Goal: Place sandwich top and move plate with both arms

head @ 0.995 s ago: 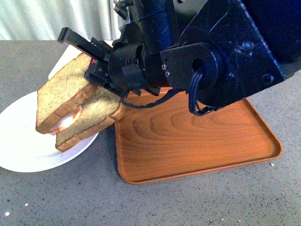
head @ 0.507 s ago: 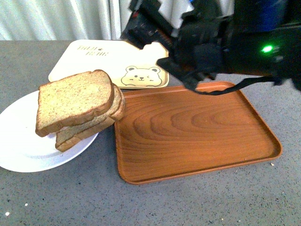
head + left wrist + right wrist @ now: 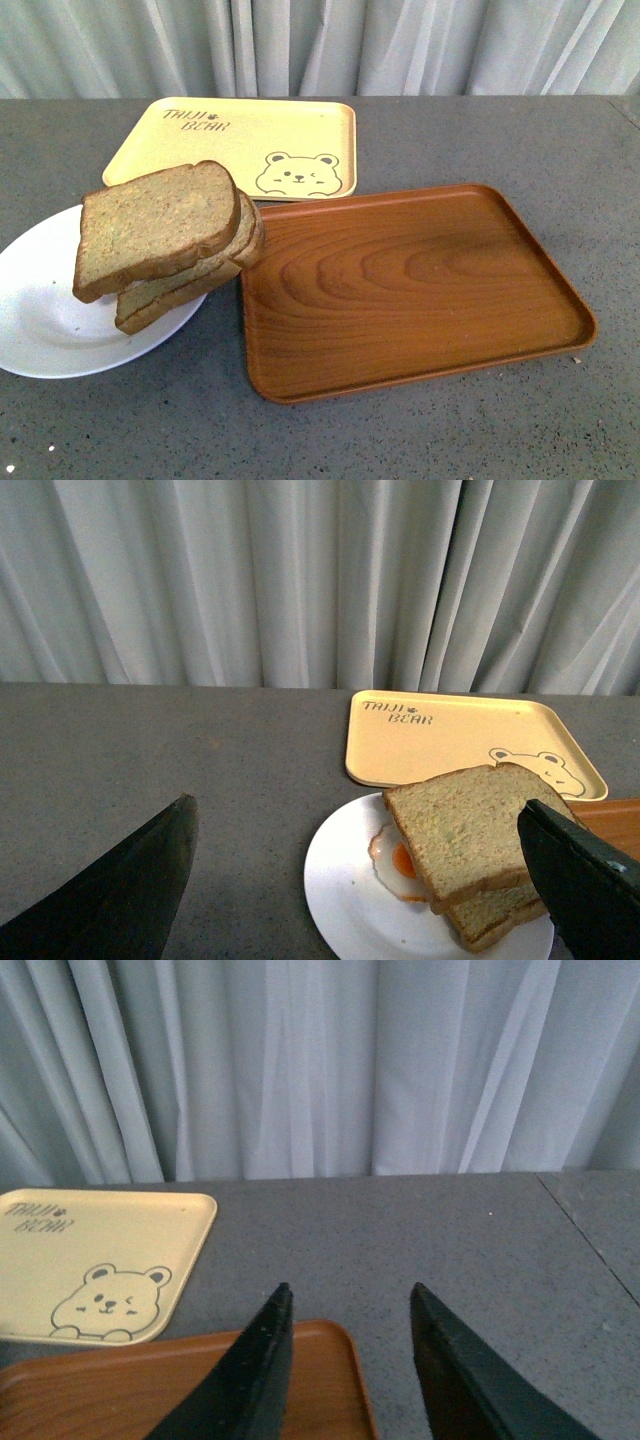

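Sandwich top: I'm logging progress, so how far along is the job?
Done: the sandwich top lies on the lower slice and egg on the plate. In hand: nothing; the left pincer and right pincer are open and empty. Left: moving the plate, which neither pincer touches.

Right claw [image 3: 349, 1295] parted, drawn back from wooden tray [image 3: 120, 1400].

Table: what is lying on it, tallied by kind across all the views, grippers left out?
Bread slices: 2, the sandwich top and the lower slice
Fried egg: 1, the fried egg between the slices
Plates: 1, the white plate
Trays: 2, the yellow bear-print tray and the brown wood-grain tray
Total: 6
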